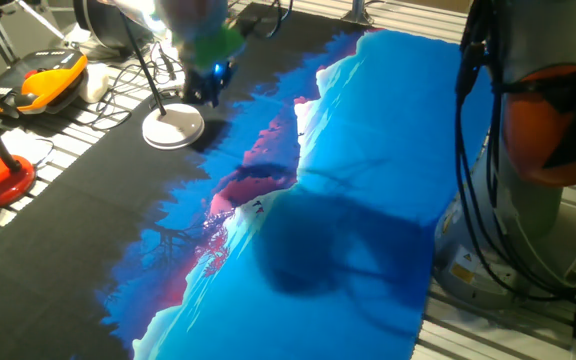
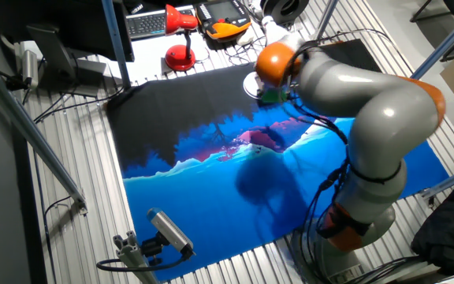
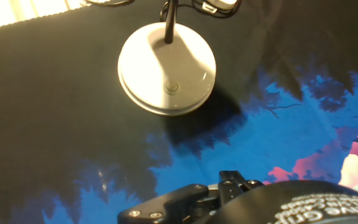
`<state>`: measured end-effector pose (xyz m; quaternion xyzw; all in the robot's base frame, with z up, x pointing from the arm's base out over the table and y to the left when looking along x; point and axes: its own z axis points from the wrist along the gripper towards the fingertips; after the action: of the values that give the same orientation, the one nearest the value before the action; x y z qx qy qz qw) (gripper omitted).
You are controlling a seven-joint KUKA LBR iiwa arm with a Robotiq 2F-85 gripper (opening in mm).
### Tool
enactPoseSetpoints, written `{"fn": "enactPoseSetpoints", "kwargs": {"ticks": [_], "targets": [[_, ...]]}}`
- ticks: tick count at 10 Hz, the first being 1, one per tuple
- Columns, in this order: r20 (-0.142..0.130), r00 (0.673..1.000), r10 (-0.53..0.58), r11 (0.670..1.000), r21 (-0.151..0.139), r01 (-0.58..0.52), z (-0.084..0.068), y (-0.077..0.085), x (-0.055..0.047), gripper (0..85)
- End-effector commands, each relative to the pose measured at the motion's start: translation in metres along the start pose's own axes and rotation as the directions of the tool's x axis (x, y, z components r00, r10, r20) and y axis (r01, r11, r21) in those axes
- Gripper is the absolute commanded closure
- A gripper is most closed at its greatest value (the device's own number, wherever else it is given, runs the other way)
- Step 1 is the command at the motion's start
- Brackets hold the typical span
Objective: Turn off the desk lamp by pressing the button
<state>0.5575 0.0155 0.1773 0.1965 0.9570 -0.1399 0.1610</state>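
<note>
The desk lamp stands at the back left of the mat, its flat round white base (image 1: pixel 173 127) on the black part of the cloth. A thin dark stem (image 1: pixel 144 70) slants up to the head (image 1: pixel 140 10), which glows brightly. In the hand view the base (image 3: pixel 166 68) fills the upper middle, with the small round button (image 3: pixel 171 86) on its near side and the stem (image 3: pixel 169 22) rising behind it. My gripper (image 1: pixel 207 92) hangs just right of the base, well above the mat and not touching it. Its fingertips do not show clearly in any view.
A second lamp with a round red base (image 1: pixel 0 180) (image 2: pixel 181 57) stands at the left, off the mat. An orange and yellow handheld device (image 1: pixel 53 80) and cables lie behind the lamp. The blue and black printed mat (image 1: pixel 368 200) covers the table. The arm's body (image 2: pixel 369 102) looms over the mat.
</note>
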Motion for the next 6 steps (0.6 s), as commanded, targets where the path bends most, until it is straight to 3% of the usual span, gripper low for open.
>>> {"fn": "enactPoseSetpoints", "kwargs": {"ticks": [1, 4, 6], "targets": [[0.003, 1.0, 0.009, 1.0, 0.007, -0.009, 0.014, 0.006, 0.003, 85.0], [-0.004, 1.0, 0.025, 1.0, 0.014, -0.025, 0.025, 0.012, -0.002, 85.0], [0.005, 0.999, 0.043, 0.998, 0.055, -0.044, 0.031, 0.015, -0.005, 85.0]]}}
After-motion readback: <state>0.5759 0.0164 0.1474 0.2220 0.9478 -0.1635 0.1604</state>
